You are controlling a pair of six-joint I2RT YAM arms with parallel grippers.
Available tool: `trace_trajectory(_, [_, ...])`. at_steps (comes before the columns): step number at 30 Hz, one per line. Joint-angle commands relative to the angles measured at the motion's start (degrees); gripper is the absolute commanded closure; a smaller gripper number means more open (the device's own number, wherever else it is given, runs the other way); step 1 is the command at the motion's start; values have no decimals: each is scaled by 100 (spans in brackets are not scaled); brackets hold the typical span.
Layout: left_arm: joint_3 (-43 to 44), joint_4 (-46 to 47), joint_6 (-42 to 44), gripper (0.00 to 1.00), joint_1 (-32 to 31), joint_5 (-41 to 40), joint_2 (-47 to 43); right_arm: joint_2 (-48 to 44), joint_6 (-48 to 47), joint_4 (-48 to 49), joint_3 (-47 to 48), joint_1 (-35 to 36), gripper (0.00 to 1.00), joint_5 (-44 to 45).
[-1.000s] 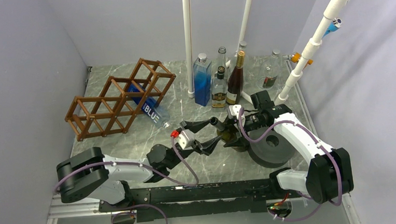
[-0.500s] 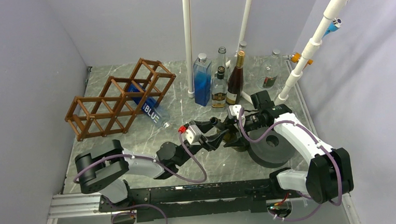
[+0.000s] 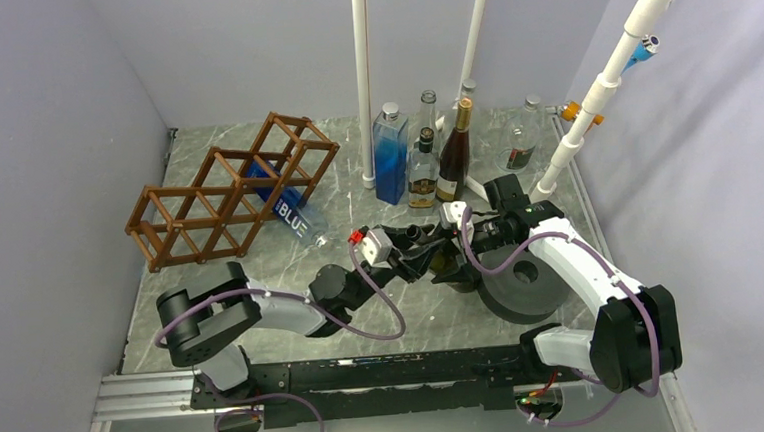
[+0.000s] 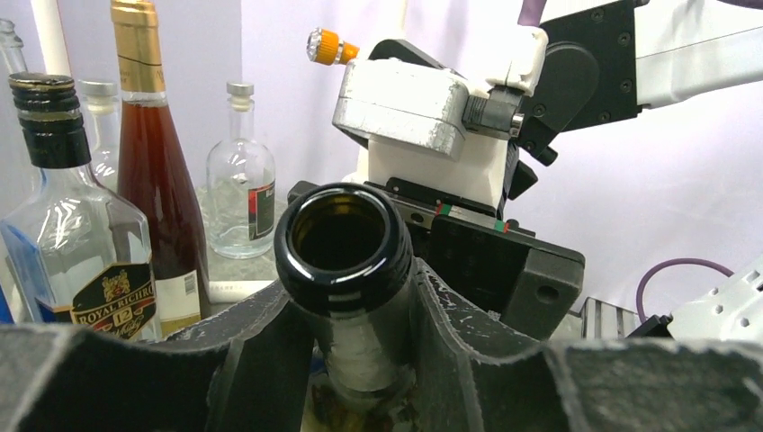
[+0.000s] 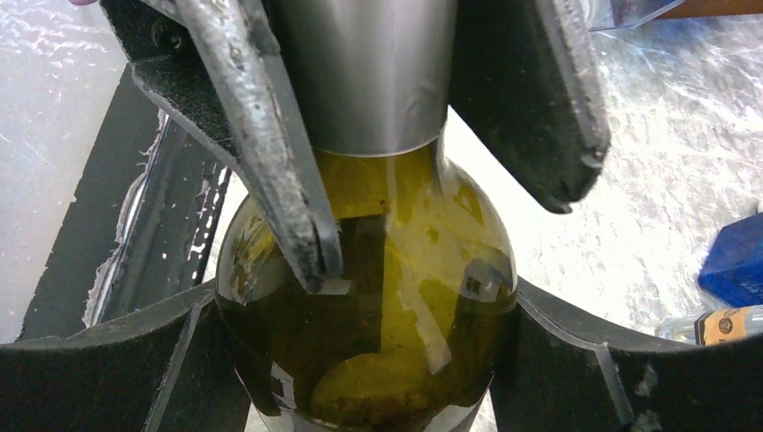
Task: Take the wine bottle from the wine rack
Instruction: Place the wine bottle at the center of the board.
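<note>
A dark olive-green wine bottle (image 3: 432, 253) is held off the rack near the table's middle, its open mouth (image 4: 345, 236) facing the left wrist camera. My left gripper (image 3: 413, 250) is shut on its neck, a finger (image 4: 468, 324) pressed on each side. My right gripper (image 3: 453, 258) is shut on the bottle's wide body (image 5: 387, 297), with its fingers (image 5: 558, 351) on both flanks. The brown wooden wine rack (image 3: 219, 198) stands at the far left. A blue bottle (image 3: 285, 210) marked "BLU" lies in one of its cells.
Several upright bottles stand at the back: a blue square one (image 3: 390, 157), a whisky bottle (image 3: 421, 171), a dark red one (image 3: 454, 156) and a clear one (image 3: 520, 142). White poles (image 3: 363, 77) rise behind them. A grey disc (image 3: 518, 282) lies under the right arm.
My left arm has reached right and its open gripper has closed around the bottle's neck. The right gripper and the bottle have stayed in place.
</note>
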Motion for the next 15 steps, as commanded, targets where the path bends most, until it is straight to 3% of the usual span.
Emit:
trace_trajectory(1, [261, 956, -198, 58, 34, 239, 86, -78, -76, 185, 197, -21, 99, -540])
trace_trajectory(6, [284, 956, -217, 72, 43, 310, 108, -77, -40, 206, 189, -24, 99, -564])
trace_trajectory(7, [289, 956, -200, 78, 43, 316, 95, -75, -29, 218, 182, -21, 99, -560])
trace_trajectory(9, [280, 956, -153, 99, 51, 333, 63, -72, -5, 248, 174, -26, 97, -565])
trace_trajectory(10, [265, 954, -132, 100, 52, 337, 37, -75, 20, 269, 167, -34, 95, -565])
trace_trajectory(13, [188, 866, -26, 100, 58, 266, -101, -84, 98, 357, 113, -58, 78, -582])
trace_trajectory(15, [162, 626, 96, 100, 60, 223, -277, -97, 220, 449, 78, -72, 56, -584])
